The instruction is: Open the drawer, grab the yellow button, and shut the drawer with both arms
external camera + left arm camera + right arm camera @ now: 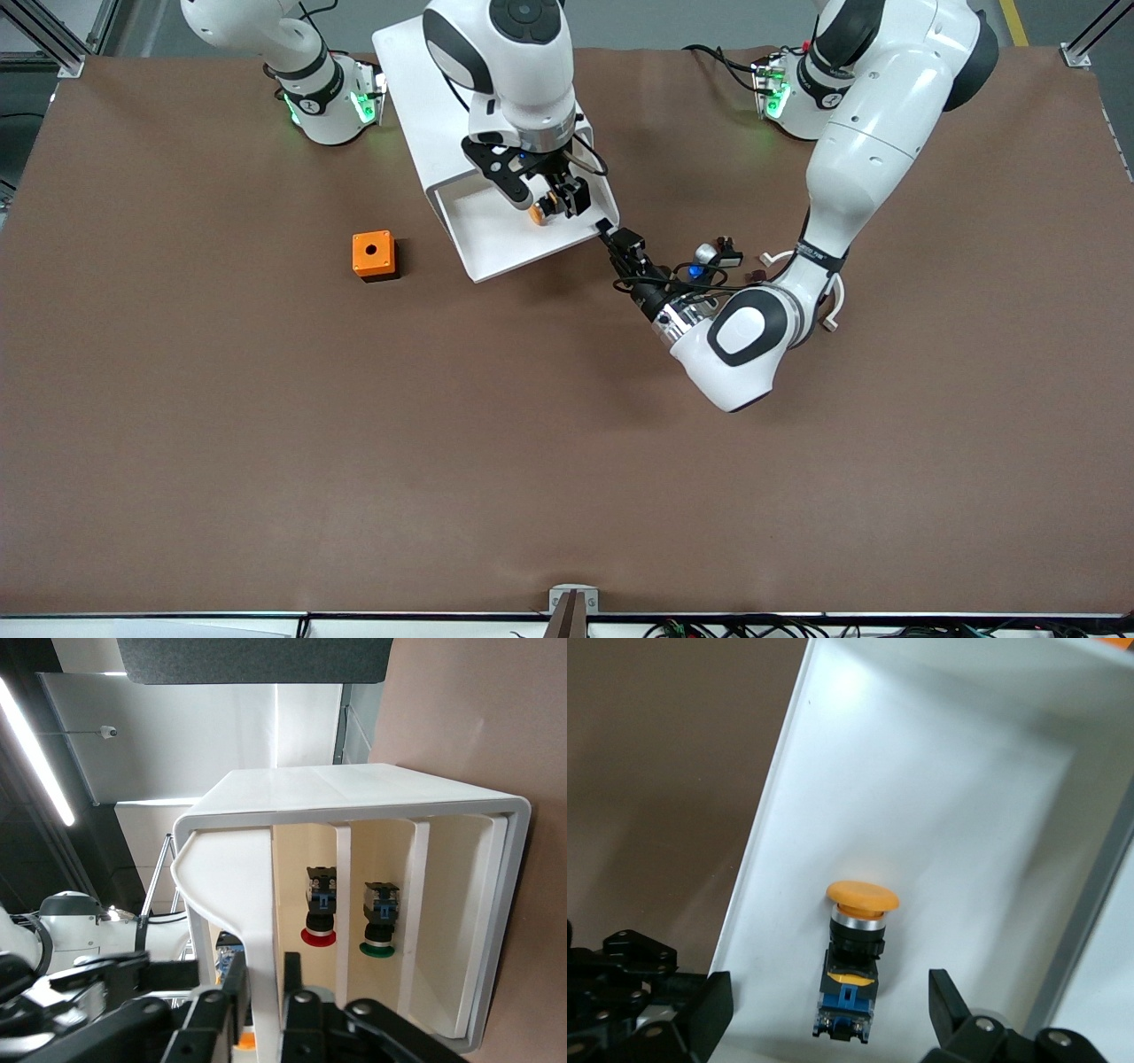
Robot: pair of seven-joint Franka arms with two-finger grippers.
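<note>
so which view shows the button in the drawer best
The right wrist view: the button lies in plain sight on the open drawer floor, between the open right pincer fingers. The front view shows only its orange cap under that pincer. The left wrist view barely shows an orange sliver.

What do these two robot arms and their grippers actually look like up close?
Both arms are thick, rounded white shells with black bands at the joints. Green lights glow at both bases. The right gripper and the left gripper are black, angular, two-fingered, with visible screws. Thin black cables loop around each wrist, and the left arm's wrist has a metallic ring.
</note>
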